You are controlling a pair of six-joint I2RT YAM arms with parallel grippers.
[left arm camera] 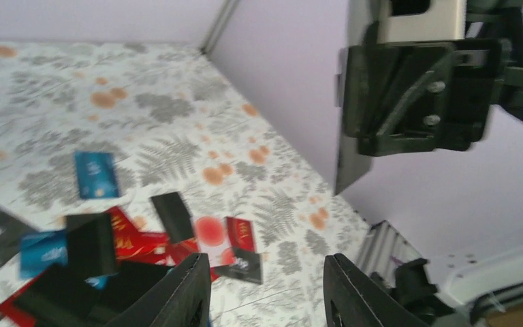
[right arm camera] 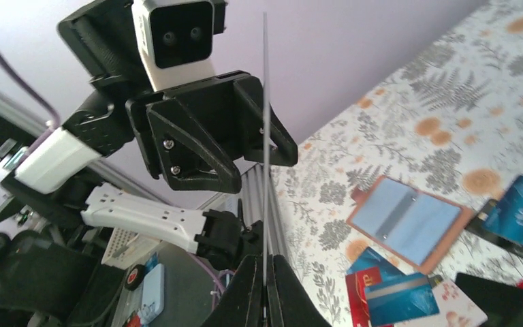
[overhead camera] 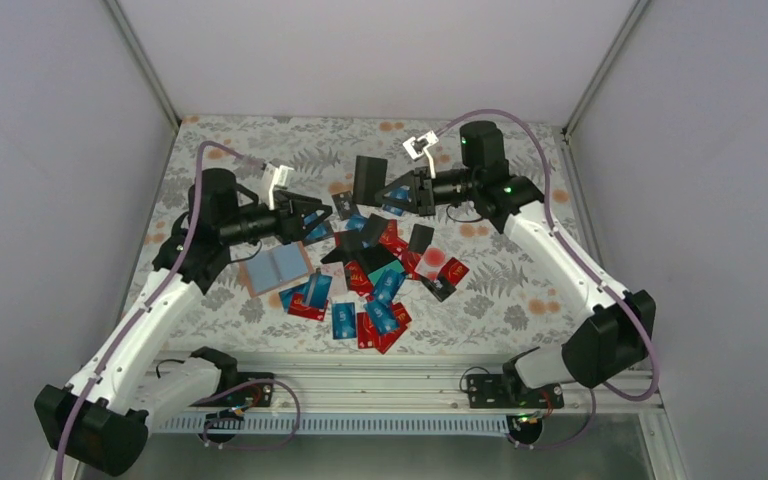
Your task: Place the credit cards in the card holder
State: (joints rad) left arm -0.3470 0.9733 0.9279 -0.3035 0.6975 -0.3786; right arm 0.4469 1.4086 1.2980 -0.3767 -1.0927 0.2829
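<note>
Our right tool (right arm camera: pixel 266 269) pinches a black card (overhead camera: pixel 369 180), long axis pointing straight outward, beyond the holder (overhead camera: pixel 275 267); left tool (left arm camera: pixel 265 289) wide.

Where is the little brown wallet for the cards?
In the top view the card holder lies open on the left, beside the pile of credit cards, near the left hand.

A fern-and-flower patterned tabletop (overhead camera: pixel 500 280) carries a loose heap of blue, red, black and teal credit cards (overhead camera: pixel 380 282) at its centre, with the card holder (overhead camera: pixel 275 266) lying open just left of them.
</note>
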